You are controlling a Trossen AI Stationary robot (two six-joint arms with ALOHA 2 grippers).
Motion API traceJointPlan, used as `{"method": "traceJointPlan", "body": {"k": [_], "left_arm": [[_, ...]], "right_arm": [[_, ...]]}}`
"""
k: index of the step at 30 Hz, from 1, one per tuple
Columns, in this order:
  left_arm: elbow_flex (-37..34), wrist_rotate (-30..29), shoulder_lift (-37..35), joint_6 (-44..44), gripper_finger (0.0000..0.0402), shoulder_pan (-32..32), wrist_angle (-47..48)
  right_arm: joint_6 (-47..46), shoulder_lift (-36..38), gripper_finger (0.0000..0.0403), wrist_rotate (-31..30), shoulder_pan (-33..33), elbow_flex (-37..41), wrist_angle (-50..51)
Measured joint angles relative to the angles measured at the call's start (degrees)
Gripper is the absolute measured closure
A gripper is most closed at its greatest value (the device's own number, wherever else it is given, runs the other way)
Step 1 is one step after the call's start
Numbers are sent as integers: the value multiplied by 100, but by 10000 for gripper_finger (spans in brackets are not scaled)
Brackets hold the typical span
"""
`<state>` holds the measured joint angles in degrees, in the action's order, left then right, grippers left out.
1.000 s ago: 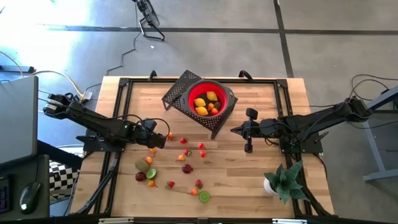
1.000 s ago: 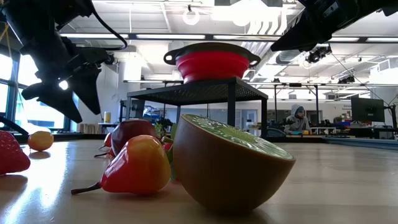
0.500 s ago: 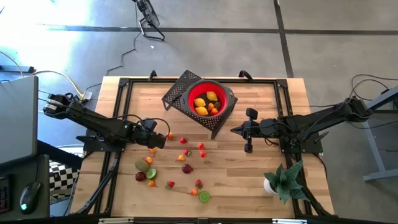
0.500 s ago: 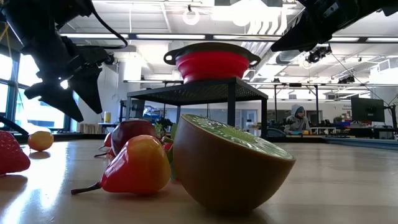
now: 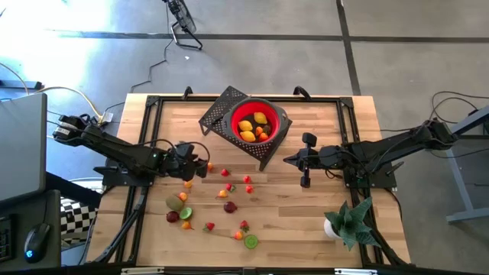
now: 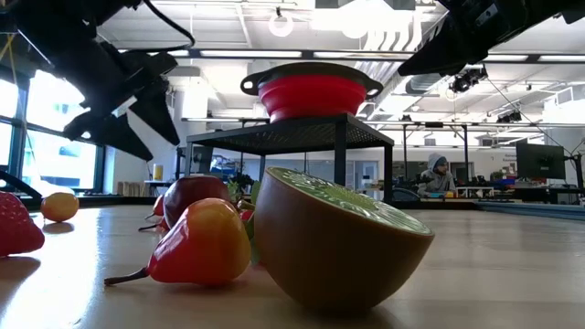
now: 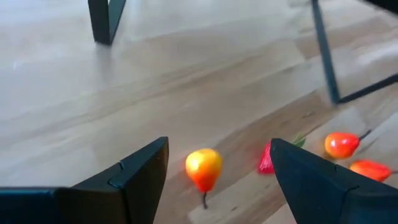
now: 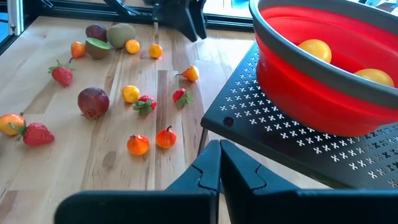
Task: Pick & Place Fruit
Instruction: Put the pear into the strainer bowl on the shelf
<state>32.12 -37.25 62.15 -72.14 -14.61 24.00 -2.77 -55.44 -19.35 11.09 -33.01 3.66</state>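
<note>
Left gripper (image 5: 200,169) lining up on a loose orange fruit (image 7: 203,168); nothing gripped.

Jaws spread, straddling the fruit near the bench's left-middle; next move calls for lowering and closing on it, then carrying to the red bowl (image 5: 280,122) on its stand at the far edge. Since a second ago, the gripper is shifting slightly rightward. Right gripper (image 5: 287,160) waiting mid-bench, jaws pressed together.

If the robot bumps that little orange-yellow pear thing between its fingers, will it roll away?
Probably. The small pear-shaped fruit looks rounded and smooth, so a nudge from the open left gripper would likely send it wobbling in a curve rather than straight. It looks like glossy plastic, so likely light, stiff and a bit slippery on the wooden table.
</note>
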Motion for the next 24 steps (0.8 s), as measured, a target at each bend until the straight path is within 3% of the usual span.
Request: {"method": "traceJointPlan", "body": {"k": [8,17,24], "left_arm": [[9,-70,539,526,126,157,-898],[0,1025,1185,714,126,929,-1100],[0,1441,1483,901,126,973,-1392]], "right_arm": [[-1,-2,401,0,0,0,-11],[1,-2,401,0,0,0,-42],[1,-2,401,0,0,0,-11]]}}
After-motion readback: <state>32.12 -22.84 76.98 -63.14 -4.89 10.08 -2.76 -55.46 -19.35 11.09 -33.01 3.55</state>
